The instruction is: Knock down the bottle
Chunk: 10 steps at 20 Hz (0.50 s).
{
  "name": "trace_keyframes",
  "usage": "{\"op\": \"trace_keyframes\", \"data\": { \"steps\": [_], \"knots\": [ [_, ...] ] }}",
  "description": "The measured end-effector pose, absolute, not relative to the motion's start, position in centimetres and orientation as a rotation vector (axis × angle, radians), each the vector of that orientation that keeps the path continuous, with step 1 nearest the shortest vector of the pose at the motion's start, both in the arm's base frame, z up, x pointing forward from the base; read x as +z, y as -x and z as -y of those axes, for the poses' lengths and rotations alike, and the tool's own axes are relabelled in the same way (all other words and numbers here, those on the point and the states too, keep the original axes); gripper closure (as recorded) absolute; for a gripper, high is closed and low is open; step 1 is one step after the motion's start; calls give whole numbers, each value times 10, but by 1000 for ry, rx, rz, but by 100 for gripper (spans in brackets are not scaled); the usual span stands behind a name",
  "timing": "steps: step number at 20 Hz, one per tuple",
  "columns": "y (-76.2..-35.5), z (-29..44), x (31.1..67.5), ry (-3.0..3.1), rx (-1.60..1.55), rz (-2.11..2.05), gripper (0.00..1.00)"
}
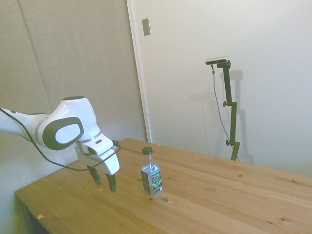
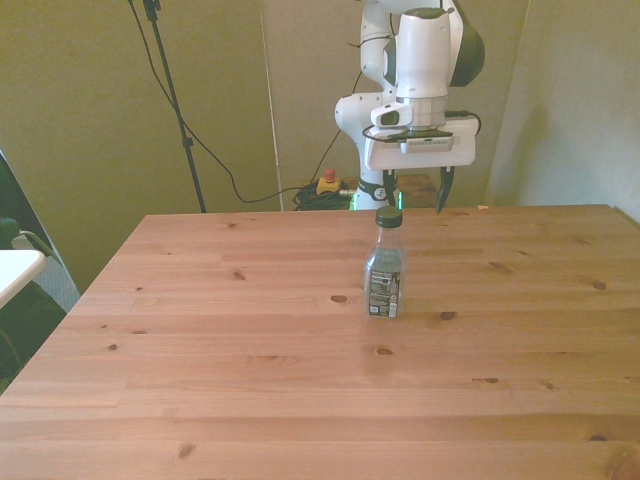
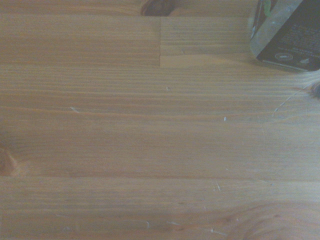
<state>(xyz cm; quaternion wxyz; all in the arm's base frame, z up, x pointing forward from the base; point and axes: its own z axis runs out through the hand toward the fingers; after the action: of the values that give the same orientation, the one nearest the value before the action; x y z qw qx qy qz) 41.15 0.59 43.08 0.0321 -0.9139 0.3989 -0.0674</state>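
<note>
The gripper (image 1: 104, 182) hangs with its two dark fingers (image 2: 442, 190) pointing down and spread well apart, nothing between them and nothing touching them. In the side view the fingertips sit just above the wooden table (image 1: 229, 204), not resting on it. In the front view one finger shows behind the bottle's dark green cap (image 2: 388, 216) and the other stands off toward the front view's right.

The bottle (image 1: 151, 172) stands upright on the table, near the gripper but clear of it, with bare wood between them in the side view. It is a small clear plastic bottle with a dark label (image 2: 382, 291) carrying light print. The wrist view catches only its lower part (image 3: 287, 35) at a corner, above plain planks.

The white arm (image 1: 61, 129) reaches low over the table's edge, a black cable (image 1: 58, 161) looping under its wrist.
</note>
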Motion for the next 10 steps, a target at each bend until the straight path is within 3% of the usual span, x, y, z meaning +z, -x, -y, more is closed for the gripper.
{"op": "trace_keyframes", "data": {
  "steps": [3,4,10],
  "knots": [
    [-412,-8,431,2814,-208,-1229,0],
    [-413,-12,433,2807,-212,-1239,100],
    [-427,-33,465,2727,-248,-1363,100]
  ]
}}
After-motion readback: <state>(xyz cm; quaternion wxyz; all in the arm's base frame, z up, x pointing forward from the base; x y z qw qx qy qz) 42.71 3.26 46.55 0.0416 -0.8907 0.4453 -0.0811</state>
